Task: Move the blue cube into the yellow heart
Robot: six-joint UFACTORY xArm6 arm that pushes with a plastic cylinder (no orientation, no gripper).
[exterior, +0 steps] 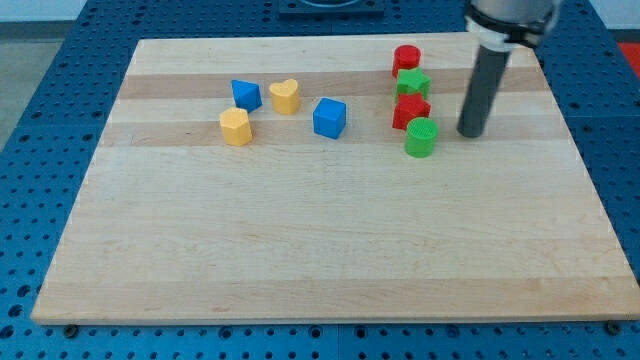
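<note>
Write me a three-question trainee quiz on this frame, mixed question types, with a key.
1. True or false: my tip is touching the blue cube.
2. Which block lies nearest my tip? A) green cylinder B) yellow heart C) red cylinder
3. Fill in: from the blue cube, the yellow heart lies toward the view's ____.

Key
1. False: the tip stands well off to the view's right, beyond the red and green column.
2. A: it is just to the tip's left.
3. Left, and slightly toward the top.
</note>
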